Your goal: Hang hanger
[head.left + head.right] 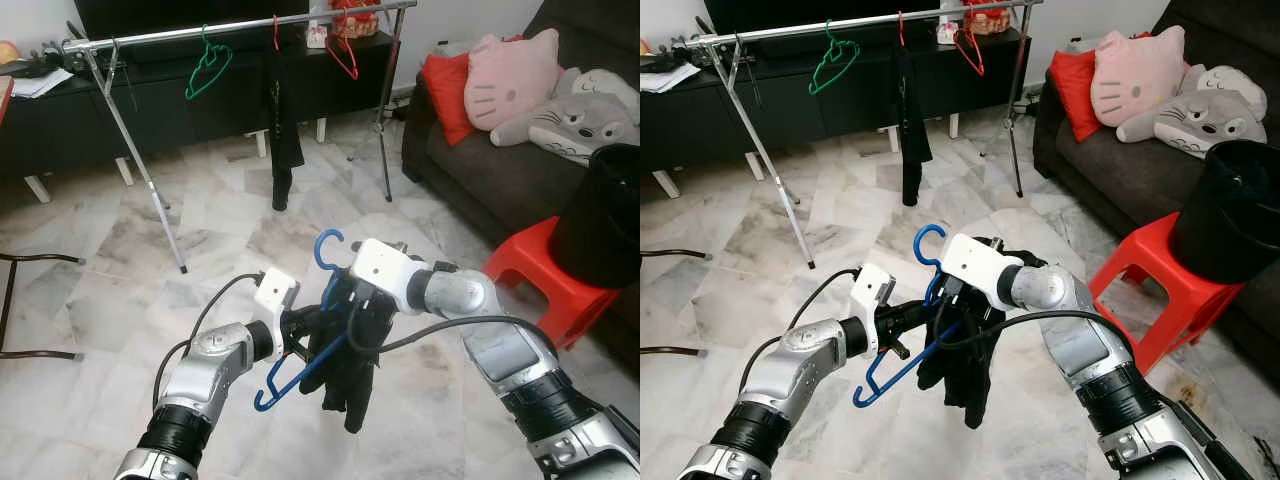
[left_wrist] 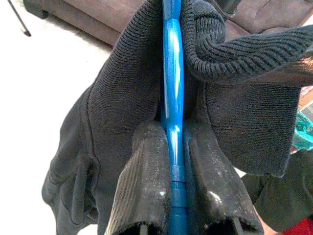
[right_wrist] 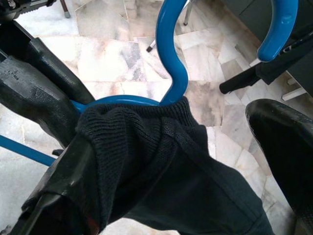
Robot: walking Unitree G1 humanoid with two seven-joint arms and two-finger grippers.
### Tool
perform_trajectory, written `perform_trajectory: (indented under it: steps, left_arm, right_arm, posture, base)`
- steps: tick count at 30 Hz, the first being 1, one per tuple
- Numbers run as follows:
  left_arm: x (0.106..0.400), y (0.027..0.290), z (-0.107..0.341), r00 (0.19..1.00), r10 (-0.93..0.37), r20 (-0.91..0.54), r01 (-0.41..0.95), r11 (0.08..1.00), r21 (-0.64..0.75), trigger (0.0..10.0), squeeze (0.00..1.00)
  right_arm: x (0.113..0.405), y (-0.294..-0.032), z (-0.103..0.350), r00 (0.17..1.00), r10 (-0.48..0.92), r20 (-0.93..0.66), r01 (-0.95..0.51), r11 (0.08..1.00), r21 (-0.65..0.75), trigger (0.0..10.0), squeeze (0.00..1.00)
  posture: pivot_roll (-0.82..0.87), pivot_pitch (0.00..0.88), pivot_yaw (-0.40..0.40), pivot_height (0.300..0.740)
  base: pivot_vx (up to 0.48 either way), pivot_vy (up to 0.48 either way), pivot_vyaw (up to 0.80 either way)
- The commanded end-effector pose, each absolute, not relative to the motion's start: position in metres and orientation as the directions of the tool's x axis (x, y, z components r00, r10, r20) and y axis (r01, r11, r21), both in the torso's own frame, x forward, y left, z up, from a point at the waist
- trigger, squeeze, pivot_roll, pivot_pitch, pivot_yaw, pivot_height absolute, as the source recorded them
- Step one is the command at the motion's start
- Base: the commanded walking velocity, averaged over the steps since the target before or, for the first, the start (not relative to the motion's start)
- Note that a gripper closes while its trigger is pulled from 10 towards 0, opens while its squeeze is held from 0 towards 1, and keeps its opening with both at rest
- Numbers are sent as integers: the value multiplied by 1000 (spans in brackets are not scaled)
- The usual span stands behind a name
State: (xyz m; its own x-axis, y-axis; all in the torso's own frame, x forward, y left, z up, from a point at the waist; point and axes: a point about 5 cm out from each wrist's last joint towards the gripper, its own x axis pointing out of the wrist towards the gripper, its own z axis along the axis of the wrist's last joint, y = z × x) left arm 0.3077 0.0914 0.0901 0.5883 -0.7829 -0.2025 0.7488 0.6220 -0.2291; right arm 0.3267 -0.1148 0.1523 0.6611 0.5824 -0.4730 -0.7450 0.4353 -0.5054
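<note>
I'm looking down at a glossy marble-tiled floor (image 1: 230, 210), grey-veined and cream. Ahead stands a metal clothes rail (image 1: 240, 28) on splayed legs, carrying a green hanger (image 1: 207, 65), a red hanger (image 1: 342, 55) and a dark garment (image 1: 282, 130) hanging straight down. Behind it runs a low black cabinet (image 1: 60, 120). To the right is a dark sofa (image 1: 500, 170) with a red cushion (image 1: 447, 90), a pink cat-face pillow (image 1: 510, 75) and a grey plush toy (image 1: 580, 120); in front of it a red plastic stool (image 1: 545, 275) bears a black bin (image 1: 605, 215).

The blue hanger (image 1: 300, 365), smooth glossy plastic with a curled hook, is held low between both arms, well short of the rail, with a black ribbed knit garment (image 1: 345, 370) draped over it. My left end effector (image 2: 176, 196) is clamped on the hanger's blue bar, pads (image 2: 142, 181) pressing either side. My right end effector (image 3: 161, 147) straddles the knit fabric near the hook; I think its fingers are apart, though the cloth hides much.
</note>
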Motion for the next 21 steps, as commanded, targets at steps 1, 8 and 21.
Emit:
perform_trajectory:
  steps: [1, 8, 21]
  left_arm:
    - [310, 88, 100, 580, -799, -158, 767, 601, -223, 10000, 0]
    - [309, 89, 99, 577, -801, -161, 769, 599, -224, 10000, 0]
    - [309, 89, 99, 574, -803, -163, 771, 597, -223, 10000, 0]
  right_arm:
    - [324, -112, 153, 660, 583, -473, -745, 430, -510, 10000, 0]
    - [321, -113, 155, 689, 575, -441, -723, 507, -469, 10000, 0]
    - [295, -133, 156, 579, 612, -540, -812, 369, -452, 10000, 0]
  posture:
    - [-97, 0, -18, 740]
    - [-97, 1, -17, 740]
    - [-106, 1, -21, 740]
  base:
    - [0, 0, 0]
    - [0, 0, 0]
    - [0, 0, 0]
